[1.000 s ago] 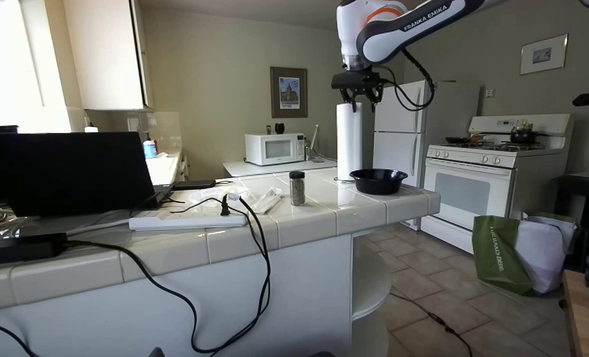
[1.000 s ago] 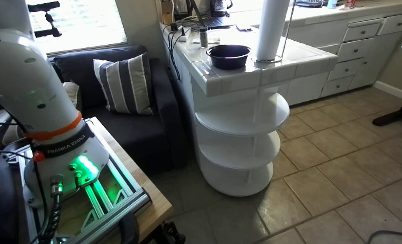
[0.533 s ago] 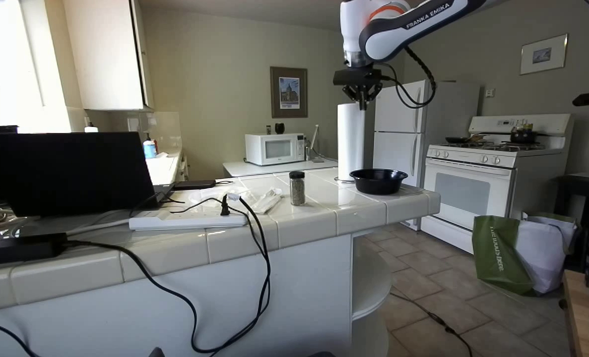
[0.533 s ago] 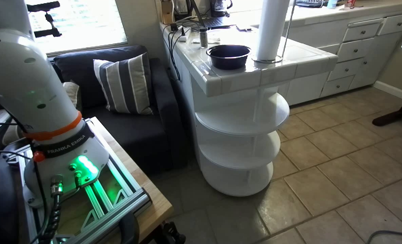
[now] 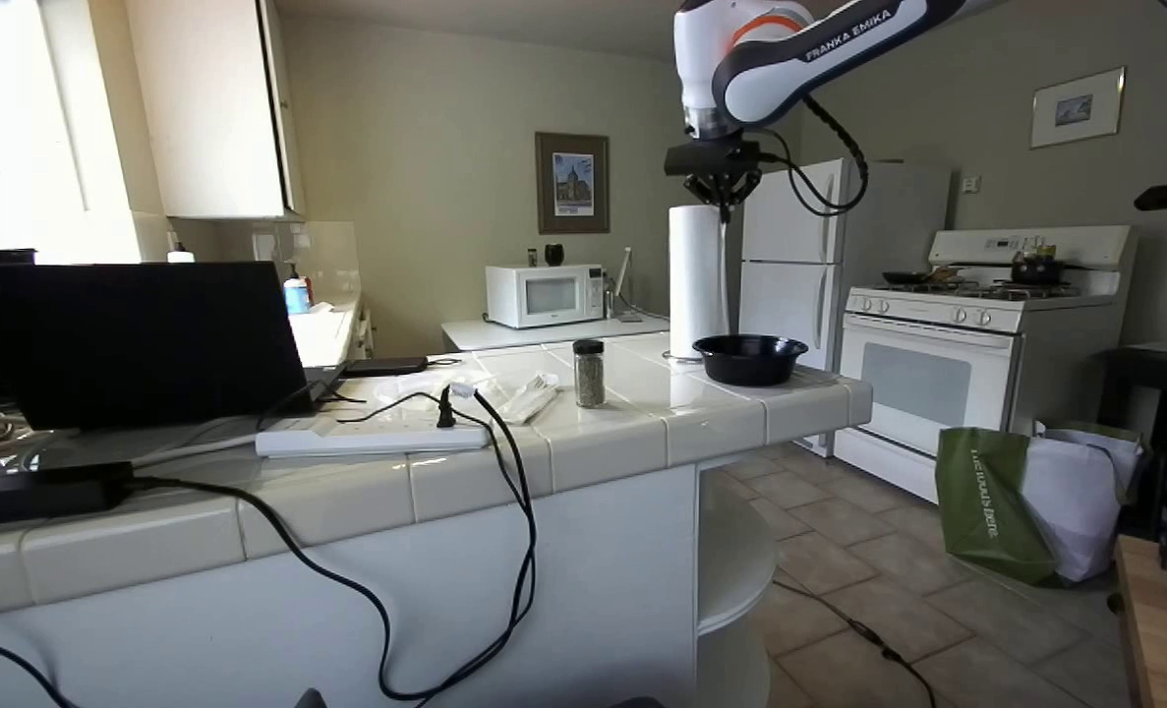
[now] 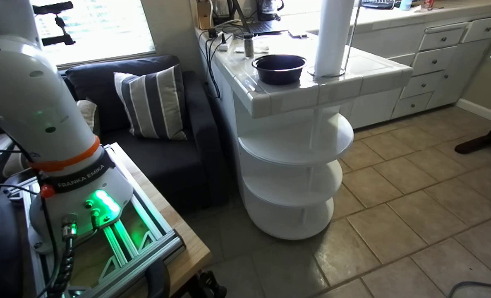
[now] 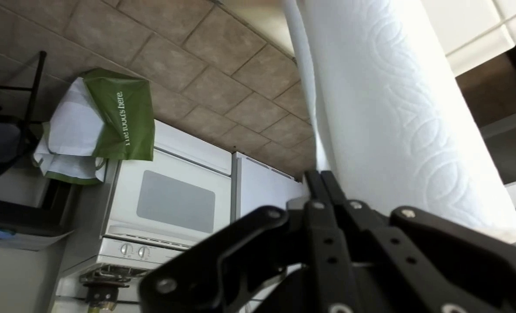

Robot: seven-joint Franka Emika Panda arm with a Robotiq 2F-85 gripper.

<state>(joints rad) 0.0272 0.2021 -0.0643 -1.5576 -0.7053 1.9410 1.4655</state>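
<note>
Tool [image 7: 319,174] pinching paper towel [image 7: 397,108] above white tiled counter [image 5: 632,385]; tan floor [image 6: 394,236].

Daylight enters by a window [image 5: 23,138], burned out to white in an exterior view; glare marks the tiled surface [image 5: 686,388]; the sofa [image 6: 158,161] lies in deep shadow; a green lamp [image 6: 106,201] tints the metal rails [image 6: 119,242] beside it; in the wrist view the paper towel roll [image 7: 397,113] reads bright; blur at top edge.

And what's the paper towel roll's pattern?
The white paper towel roll has embossed curves, clearest in the wrist view.
</note>
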